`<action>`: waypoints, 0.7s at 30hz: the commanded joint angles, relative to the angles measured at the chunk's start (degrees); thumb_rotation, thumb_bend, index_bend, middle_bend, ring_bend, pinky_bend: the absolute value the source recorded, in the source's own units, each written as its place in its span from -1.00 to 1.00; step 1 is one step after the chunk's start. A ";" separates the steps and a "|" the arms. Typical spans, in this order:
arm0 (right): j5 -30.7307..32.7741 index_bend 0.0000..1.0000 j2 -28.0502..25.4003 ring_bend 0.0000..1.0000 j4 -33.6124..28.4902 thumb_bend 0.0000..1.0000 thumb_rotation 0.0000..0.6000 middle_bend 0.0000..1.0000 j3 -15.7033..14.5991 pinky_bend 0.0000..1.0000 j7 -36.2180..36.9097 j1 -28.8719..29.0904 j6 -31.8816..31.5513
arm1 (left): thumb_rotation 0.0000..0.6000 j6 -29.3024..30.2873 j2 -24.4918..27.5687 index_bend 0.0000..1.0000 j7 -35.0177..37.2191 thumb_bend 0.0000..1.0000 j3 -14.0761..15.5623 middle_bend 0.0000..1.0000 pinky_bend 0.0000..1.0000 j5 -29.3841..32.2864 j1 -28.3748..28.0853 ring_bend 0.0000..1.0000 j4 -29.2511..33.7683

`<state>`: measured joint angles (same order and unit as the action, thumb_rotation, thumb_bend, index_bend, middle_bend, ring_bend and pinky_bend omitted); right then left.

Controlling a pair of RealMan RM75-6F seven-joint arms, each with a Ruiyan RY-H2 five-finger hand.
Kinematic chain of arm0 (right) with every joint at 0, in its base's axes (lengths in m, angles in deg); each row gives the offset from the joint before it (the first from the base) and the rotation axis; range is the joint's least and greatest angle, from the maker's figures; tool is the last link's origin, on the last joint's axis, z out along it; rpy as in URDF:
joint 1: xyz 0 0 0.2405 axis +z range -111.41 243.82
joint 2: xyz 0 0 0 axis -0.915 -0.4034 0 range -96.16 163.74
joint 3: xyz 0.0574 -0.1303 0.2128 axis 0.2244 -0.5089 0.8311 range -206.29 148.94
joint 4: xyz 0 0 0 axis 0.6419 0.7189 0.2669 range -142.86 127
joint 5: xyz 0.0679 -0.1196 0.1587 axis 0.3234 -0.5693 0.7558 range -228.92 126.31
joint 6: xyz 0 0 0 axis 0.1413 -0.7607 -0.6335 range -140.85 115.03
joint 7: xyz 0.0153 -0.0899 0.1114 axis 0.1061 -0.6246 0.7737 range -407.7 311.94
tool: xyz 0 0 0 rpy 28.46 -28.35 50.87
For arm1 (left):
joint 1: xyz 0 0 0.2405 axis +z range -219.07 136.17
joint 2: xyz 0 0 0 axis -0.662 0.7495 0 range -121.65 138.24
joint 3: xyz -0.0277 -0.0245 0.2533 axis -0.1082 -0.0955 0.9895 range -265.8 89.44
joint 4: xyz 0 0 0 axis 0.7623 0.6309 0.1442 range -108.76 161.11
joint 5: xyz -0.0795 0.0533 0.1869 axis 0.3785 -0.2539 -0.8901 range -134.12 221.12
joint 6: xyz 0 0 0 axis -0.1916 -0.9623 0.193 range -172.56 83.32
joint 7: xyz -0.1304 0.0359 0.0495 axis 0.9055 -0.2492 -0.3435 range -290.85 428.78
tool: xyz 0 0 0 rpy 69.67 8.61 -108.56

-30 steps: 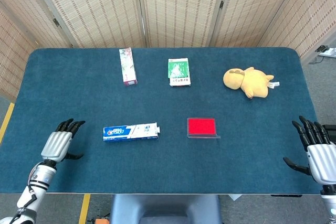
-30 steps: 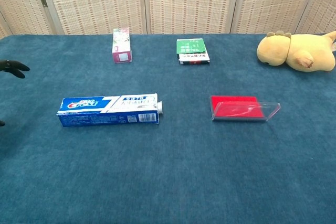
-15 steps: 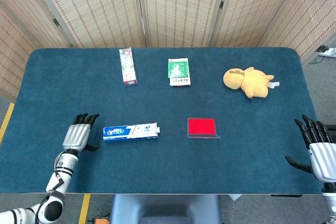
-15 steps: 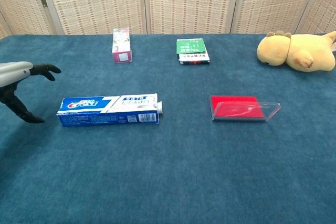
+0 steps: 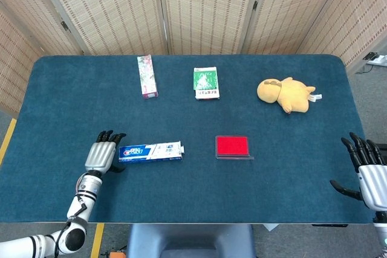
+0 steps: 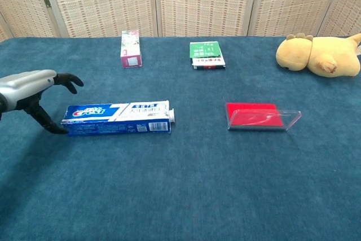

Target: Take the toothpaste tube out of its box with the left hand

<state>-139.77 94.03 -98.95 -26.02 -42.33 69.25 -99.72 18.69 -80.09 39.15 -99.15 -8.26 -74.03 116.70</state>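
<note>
The blue and white toothpaste box (image 5: 151, 151) (image 6: 117, 118) lies flat on the blue table, its long axis running left to right. A white cap end of the tube (image 6: 171, 116) pokes out of its right end. My left hand (image 5: 103, 153) (image 6: 35, 93) sits at the box's left end, fingers spread, the thumb reaching down by the box's near left corner; it holds nothing. My right hand (image 5: 367, 170) hovers open at the table's far right edge, far from the box, and shows only in the head view.
A red card in a clear holder (image 5: 233, 147) (image 6: 260, 115) lies right of the box. At the back are a pink box (image 5: 146, 75), a green packet (image 5: 206, 83) and a yellow plush toy (image 5: 288, 94). Wicker screens stand behind the table.
My left hand has moved rightward across the table from the left edge up to the left end of the toothpaste box. The right hand drifted slightly toward the near right.
</note>
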 commanded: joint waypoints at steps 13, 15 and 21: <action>0.26 -1.00 -0.24 -1.00 0.23 -0.59 1.00 -1.00 0.28 -1.00 0.63 -0.21 -0.35 | 1.00 0.32 -3.65 -0.60 0.23 -0.82 -0.74 -0.48 -0.81 2.19 -1.80 -0.79 -2.76; 0.51 -1.00 -0.19 -1.00 0.25 -0.59 1.00 -1.00 0.42 -1.00 0.64 -0.19 -0.29 | 1.00 0.33 -4.39 -0.59 0.91 -0.82 -0.79 -0.47 -0.79 2.00 -1.91 -0.78 -3.75; 0.69 -1.00 -0.21 -1.00 0.28 -0.58 1.00 -1.00 0.55 -1.00 0.60 -0.13 -0.15 | 1.00 0.40 -5.42 -0.53 1.49 -0.82 -0.76 -0.40 -0.77 1.78 -2.21 -0.72 -5.47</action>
<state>-139.08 93.82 -98.67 -25.47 -41.73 69.12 -99.87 19.22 -85.42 40.50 -99.96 -6.46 -76.20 111.35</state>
